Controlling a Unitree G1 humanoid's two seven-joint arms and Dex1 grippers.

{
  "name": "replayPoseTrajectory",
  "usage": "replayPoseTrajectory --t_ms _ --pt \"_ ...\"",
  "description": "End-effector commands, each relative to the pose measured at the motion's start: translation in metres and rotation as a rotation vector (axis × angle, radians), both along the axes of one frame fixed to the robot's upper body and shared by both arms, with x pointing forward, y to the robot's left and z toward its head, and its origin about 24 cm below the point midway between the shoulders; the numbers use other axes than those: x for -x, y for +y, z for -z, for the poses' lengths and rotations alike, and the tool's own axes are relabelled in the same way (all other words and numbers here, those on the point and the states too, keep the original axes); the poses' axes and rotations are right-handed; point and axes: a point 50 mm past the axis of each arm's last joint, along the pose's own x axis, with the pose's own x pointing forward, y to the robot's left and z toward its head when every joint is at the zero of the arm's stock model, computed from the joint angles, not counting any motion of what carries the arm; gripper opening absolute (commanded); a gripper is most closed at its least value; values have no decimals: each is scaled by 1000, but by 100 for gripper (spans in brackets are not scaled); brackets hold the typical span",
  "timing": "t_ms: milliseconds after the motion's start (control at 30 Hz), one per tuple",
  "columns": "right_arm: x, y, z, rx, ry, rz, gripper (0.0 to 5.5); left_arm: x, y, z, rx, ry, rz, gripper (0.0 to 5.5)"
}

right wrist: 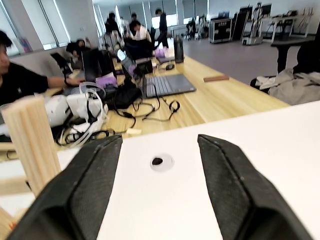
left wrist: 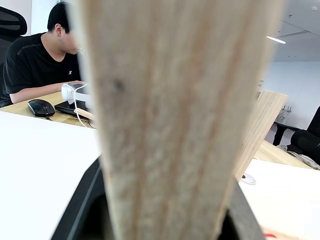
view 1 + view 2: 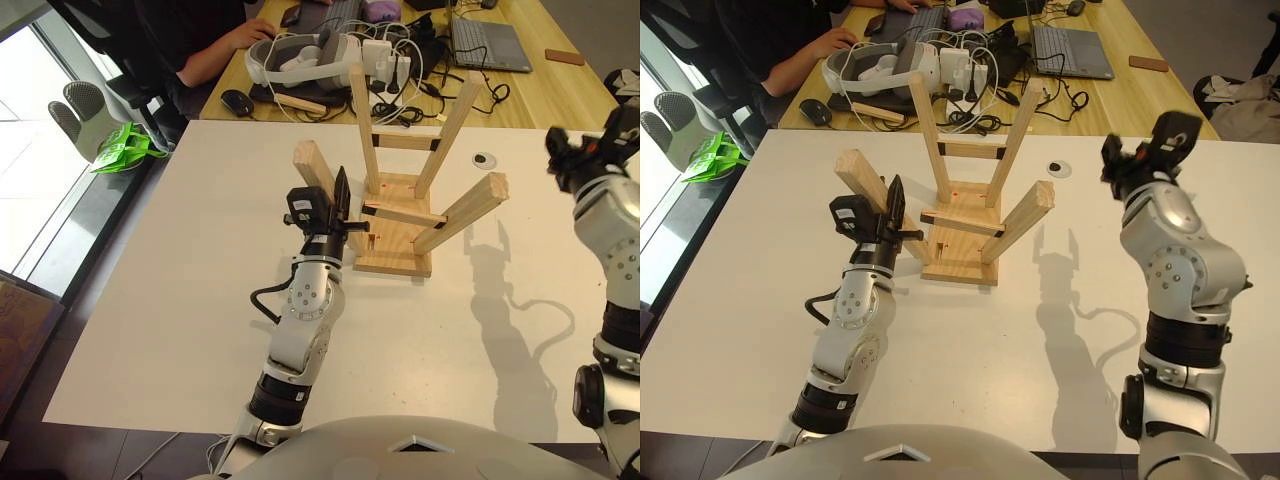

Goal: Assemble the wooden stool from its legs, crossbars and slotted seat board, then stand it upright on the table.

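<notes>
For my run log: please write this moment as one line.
stool: upside down, seat board on table | left gripper: shut on stool leg | right gripper: open, empty, apart from stool

Bright, even office light falls on the white desk [image 3: 150, 330], with soft-edged shadows lying beside the stool [image 3: 400, 200]. A ceiling strip light [image 2: 276, 39] glows overhead. The stool leg [image 2: 175, 125] close against the left wrist camera is blurred, and the right arm's fingers [image 1: 90, 190] look soft.
</notes>
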Motion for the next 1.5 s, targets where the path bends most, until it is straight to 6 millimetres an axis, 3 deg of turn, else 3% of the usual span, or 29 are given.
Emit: replayPoseTrajectory --t_ms 33,433,667,767,1067,1333,1500 --pt "10 18 18 -31 131 -111 278 -8 -27 -17 204 -18 17 100" --pt "12 30 19 -58 180 -170 278 -16 -29 2 545 142 -65 100" --pt "13 31 20 -68 181 -167 278 -12 -31 6 643 184 -48 100" --pt "13 30 20 -69 179 -161 278 -8 -34 5 615 179 -15 100" --pt "10 31 17 -52 155 -168 278 -4 -44 -3 311 40 19 100" --pt "10 31 16 -43 152 -170 278 -4 -33 -2 301 39 -66 100" --pt "9 31 16 -34 149 -173 278 0 -37 0 287 63 -46 100"
